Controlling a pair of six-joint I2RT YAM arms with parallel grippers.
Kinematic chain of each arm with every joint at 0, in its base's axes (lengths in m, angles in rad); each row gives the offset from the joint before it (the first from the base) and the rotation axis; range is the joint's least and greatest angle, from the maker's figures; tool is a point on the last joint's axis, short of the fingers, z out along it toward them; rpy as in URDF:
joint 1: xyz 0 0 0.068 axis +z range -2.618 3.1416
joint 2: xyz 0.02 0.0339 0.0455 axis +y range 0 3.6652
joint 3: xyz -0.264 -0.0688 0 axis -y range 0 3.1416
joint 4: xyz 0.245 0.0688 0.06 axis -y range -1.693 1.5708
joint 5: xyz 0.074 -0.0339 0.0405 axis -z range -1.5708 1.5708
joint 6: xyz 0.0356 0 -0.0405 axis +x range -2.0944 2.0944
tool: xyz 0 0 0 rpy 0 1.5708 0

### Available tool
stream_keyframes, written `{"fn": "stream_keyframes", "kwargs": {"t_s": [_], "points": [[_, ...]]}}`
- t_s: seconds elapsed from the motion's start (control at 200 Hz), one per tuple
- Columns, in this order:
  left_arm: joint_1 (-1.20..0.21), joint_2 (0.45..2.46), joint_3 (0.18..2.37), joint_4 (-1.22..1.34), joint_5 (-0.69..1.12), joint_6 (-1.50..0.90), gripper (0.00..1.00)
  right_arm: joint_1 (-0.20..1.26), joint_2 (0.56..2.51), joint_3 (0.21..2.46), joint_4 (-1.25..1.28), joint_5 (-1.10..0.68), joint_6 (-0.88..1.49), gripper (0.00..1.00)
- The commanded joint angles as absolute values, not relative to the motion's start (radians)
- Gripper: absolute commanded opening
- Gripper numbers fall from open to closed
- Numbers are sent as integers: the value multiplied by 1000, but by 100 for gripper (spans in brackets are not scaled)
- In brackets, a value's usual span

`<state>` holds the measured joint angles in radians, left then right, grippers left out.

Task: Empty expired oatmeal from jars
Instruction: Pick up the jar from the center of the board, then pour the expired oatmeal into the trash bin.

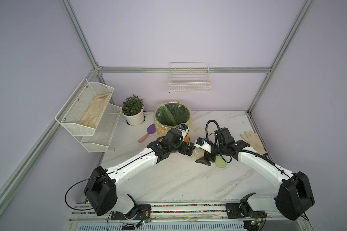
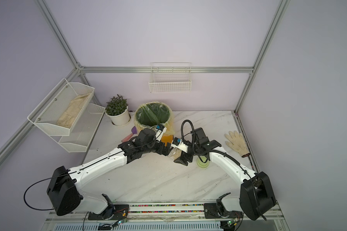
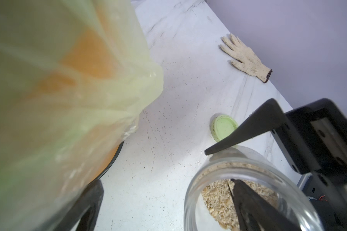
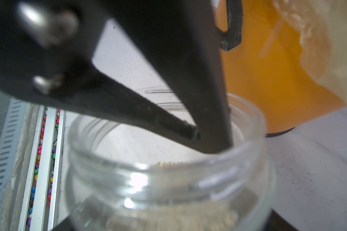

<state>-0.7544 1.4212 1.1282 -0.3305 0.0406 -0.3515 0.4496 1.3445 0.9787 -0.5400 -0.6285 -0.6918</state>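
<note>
Jar (image 4: 168, 190) of oatmeal (image 3: 214, 198) is sitting clamped in right gripper (image 1: 200, 155); left gripper (image 3: 165, 182) is gaping wide, one finger (image 3: 248, 204) dipping inside.

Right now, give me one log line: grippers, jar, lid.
left gripper: open, finger in jar mouth | right gripper: shut on jar | jar: uncapped, oatmeal inside | lid: on table

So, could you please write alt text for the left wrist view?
An open clear jar of oatmeal, close up over a white marble table; its green lid and a glove lie beyond, and a lined orange bin looms alongside.
</note>
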Motion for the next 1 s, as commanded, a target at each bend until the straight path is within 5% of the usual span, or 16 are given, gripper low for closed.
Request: {"fn": "stream_keyframes", "kwargs": {"t_s": [0.0,0.595,0.99], "points": [[-772,1344,1177,-281,36,-329,100,453,1310,995,-471,-647,-678,0],[-768,1173,1194,-353,-216,-303,100,447,1266,1179,-503,-558,-624,0],[-764,1004,1112,-347,-405,-354,100,447,1478,1617,-643,-423,-678,0]]}}
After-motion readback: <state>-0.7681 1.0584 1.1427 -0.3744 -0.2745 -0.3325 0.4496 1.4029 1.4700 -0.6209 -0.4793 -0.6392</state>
